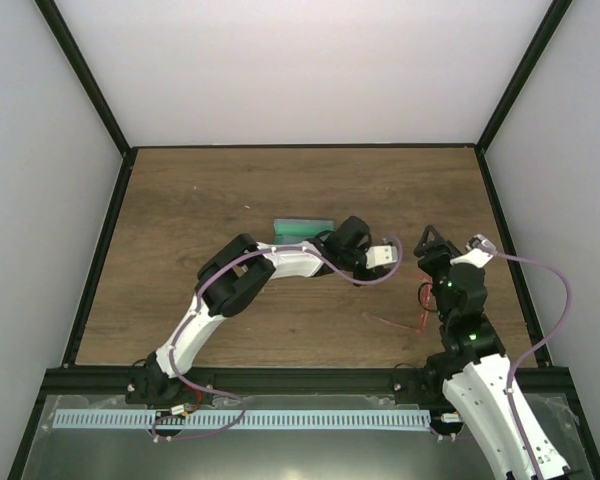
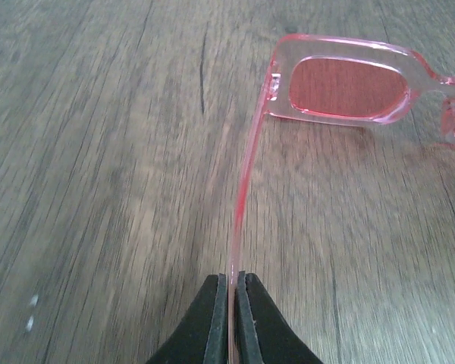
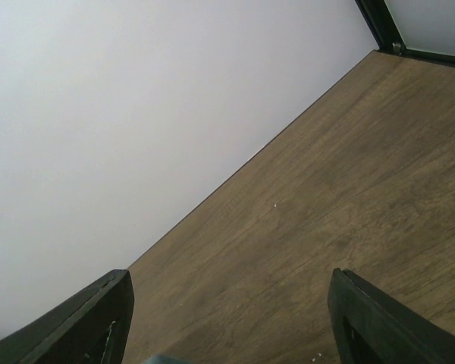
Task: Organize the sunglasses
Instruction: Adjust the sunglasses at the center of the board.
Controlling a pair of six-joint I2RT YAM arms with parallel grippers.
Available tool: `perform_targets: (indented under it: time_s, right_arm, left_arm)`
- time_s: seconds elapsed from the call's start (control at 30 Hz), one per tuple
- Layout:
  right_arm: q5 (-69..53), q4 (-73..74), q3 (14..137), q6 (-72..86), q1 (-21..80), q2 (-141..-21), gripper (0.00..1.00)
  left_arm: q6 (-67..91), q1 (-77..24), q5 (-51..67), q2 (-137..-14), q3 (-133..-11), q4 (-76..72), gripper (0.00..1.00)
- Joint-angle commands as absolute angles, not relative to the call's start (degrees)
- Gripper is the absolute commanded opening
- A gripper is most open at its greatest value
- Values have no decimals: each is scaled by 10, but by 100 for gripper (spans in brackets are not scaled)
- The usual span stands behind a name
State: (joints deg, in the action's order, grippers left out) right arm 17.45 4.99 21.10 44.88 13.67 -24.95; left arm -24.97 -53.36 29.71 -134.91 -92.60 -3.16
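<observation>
On the right half of the worktop (image 1: 230,200), close in front of the right arm, the sunglasses (image 2: 345,87) rest on the wood, with one slender side arm unfolded and running back toward the left arm. The frame is thin, translucent red-pink, with tinted oblong lenses. One lens is fully visible in the left wrist view and the second is cut off at the picture's right edge. The left claw (image 2: 231,284) is clamped together on the free end of that side arm, which is pinched flat between its two black pads. The right claw (image 3: 246,318) stands wide apart with nothing between its fingers, raised and facing bare worktop and the white wall (image 3: 136,114). A case (image 1: 305,228) with a green interior lies farther back, just behind the left arm's wrist and well apart from the sunglasses.
</observation>
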Motion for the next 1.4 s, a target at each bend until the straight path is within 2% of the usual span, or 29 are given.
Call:
perform_targets:
  time_s: [0.0, 0.37, 0.5, 0.67, 0.73, 0.8, 1.03, 1.23, 1.27, 1.33, 1.37]
  right_arm:
    - [200, 52, 212, 457, 133, -229, 72]
    - [195, 44, 212, 455, 133, -258, 73]
    - [168, 30, 218, 439, 133, -291, 78]
    - [131, 46, 257, 418, 133, -396, 90]
    - [113, 51, 272, 406, 133, -436, 91]
    - [81, 47, 284, 387, 133, -471, 90]
    - [37, 81, 337, 354, 134, -605, 74]
    - [64, 105, 348, 364, 134, -614, 50]
    - [66, 104, 345, 366, 134, -606, 47]
    - [69, 97, 338, 371, 133, -590, 41]
    - [71, 93, 334, 372, 133, -581, 38]
  left_arm:
    - [-228, -517, 296, -1299, -861, -82, 4]
    - [-222, -476, 298, -1235, -736, -115, 4]
    - [-210, -455, 321, -1240, -731, -126, 5]
    - [-178, -454, 338, -1220, -704, -196, 12]
    - [-172, -454, 331, -1212, -705, -198, 14]
    - [-177, -454, 332, -1207, -713, -183, 23]
    - [-181, -454, 311, -1189, -705, -186, 40]
    - [-114, -455, 292, -1139, -653, -292, 43]
    - [-92, -456, 285, -1124, -634, -320, 47]
    - [-26, -466, 258, -1091, -597, -369, 65]
    - [-6, -478, 244, -1077, -580, -381, 66]
